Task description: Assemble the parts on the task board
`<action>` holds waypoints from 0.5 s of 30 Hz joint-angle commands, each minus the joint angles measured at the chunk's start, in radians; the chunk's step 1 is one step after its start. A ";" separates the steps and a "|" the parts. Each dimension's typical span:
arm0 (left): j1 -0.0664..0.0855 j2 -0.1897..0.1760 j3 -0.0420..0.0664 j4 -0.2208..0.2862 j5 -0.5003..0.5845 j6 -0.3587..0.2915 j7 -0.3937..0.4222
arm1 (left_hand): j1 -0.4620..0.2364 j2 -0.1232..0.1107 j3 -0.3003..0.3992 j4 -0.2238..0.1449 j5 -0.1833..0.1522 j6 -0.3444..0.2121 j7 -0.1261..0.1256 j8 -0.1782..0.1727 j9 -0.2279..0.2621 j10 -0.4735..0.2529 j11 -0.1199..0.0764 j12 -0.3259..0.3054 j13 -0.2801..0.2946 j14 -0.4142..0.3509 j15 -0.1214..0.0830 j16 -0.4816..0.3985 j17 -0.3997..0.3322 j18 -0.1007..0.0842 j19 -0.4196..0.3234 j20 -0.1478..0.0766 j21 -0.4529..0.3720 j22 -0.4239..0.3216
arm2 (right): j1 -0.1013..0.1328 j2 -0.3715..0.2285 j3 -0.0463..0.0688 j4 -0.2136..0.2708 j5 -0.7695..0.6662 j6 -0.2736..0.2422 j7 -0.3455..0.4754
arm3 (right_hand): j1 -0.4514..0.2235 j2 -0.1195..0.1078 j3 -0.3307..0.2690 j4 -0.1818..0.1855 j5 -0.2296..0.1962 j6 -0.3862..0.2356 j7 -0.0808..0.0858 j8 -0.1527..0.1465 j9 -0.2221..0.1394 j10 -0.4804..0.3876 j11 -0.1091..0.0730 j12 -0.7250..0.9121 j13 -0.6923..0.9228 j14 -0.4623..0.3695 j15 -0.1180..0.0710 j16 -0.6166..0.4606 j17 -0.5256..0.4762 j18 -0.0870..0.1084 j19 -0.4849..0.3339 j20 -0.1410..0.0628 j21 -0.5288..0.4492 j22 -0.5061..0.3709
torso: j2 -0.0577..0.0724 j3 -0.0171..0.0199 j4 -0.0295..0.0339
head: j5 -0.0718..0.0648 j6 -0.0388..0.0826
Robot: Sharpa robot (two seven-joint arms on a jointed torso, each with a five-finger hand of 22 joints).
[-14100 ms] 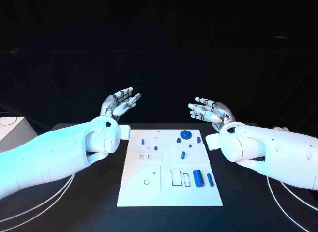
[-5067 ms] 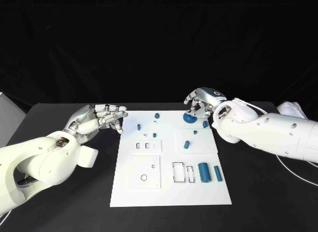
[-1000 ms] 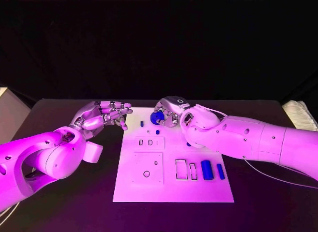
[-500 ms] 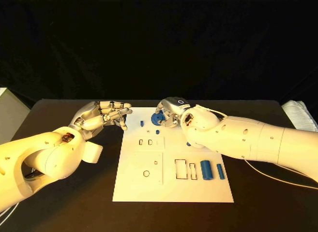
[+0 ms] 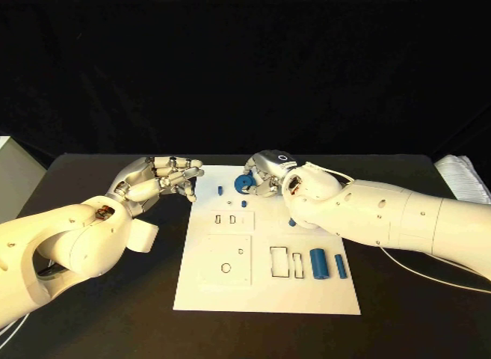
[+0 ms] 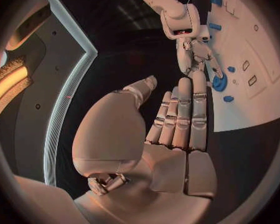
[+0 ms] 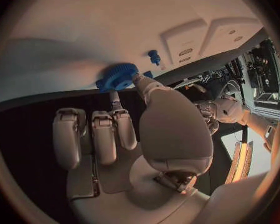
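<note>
Blue gear (image 5: 244, 182) in right hand (image 5: 269, 172), now nearer task board (image 5: 267, 292) far-left w/ arm.

A blue toothed gear (image 5: 244, 182) is showing against the white task board (image 5: 267, 292), beside smaller blue parts (image 5: 318, 263). Silver hands, right (image 5: 269, 170) and left (image 5: 159, 177), on white arms are standing out over the black worktop (image 5: 116, 314).

Right hand (image 7: 124, 134) pinches blue gear (image 7: 117, 76) (toothed rim) against task board (image 7: 102, 30).
</note>
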 commanded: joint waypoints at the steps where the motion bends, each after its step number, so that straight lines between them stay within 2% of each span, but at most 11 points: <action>1: 0.001 0.001 0.001 0.000 0.002 0.017 0.005 | 0.008 0.000 0.005 0.002 -0.003 -0.004 0.000 -0.003 0.001 -0.006 -0.002 0.007 0.001 -0.005 0.001 0.003 -0.001 0.014 -0.005 -0.001 0.003 0.002 | -0.001 -0.001 0.000 -0.002 0.036 0.010 0.011 | -0.001 0.024 -0.125 0.070 0.002 -0.008 0.011 -0.017 -0.012 0.014 0.010 -0.007 0.171 0.101 0.013 -0.002 0.250 -0.013 0.047 0.010 -0.006 0.146 | 0.000 -0.0005 0.0017 | -0.002 0.001; 4: 0.001 0.000 0.001 -0.001 0.002 0.016 0.005 | 0.008 0.000 0.005 0.002 -0.003 -0.004 0.000 -0.003 0.001 -0.006 -0.002 0.007 0.001 -0.005 0.001 0.003 -0.001 0.014 -0.005 -0.001 0.003 0.002 | -0.001 -0.004 0.000 -0.002 0.055 0.013 0.018 | -0.021 0.048 -0.188 0.078 0.018 -0.003 0.013 -0.024 -0.020 0.014 0.013 -0.007 0.171 0.101 0.016 -0.002 0.251 -0.013 0.048 0.012 -0.004 0.149 | 0.000 -0.0005 0.0018 | -0.002 0.001; 12: 0.001 -0.001 0.001 0.000 0.002 0.014 0.007 | 0.008 -0.001 0.005 0.003 -0.004 -0.004 0.001 -0.003 0.001 -0.006 -0.002 0.007 0.001 -0.006 0.001 0.004 -0.001 0.013 -0.006 -0.001 0.004 0.002 | -0.001 -0.011 0.000 0.001 0.101 0.035 0.038 | -0.037 0.090 -0.180 0.074 0.063 0.026 0.007 -0.015 -0.022 0.025 0.009 0.006 0.182 0.103 0.013 0.002 0.259 -0.016 0.053 0.011 0.004 0.159 | 0.000 -0.0006 0.0001 | -0.001 0.000; 15: 0.001 -0.001 0.001 0.000 0.002 0.014 0.008 | 0.008 -0.001 0.005 0.003 -0.004 -0.004 0.001 -0.003 0.001 -0.006 -0.002 0.007 0.001 -0.006 0.001 0.004 -0.001 0.013 -0.006 -0.001 0.004 0.002 | -0.001 -0.014 0.000 0.003 0.109 0.042 0.042 | -0.038 0.097 -0.175 0.073 0.068 0.035 0.005 -0.011 -0.022 0.028 0.006 0.009 0.185 0.104 0.011 0.003 0.261 -0.016 0.054 0.009 0.006 0.161 | 0.000 -0.0004 0.0001 | -0.001 -0.001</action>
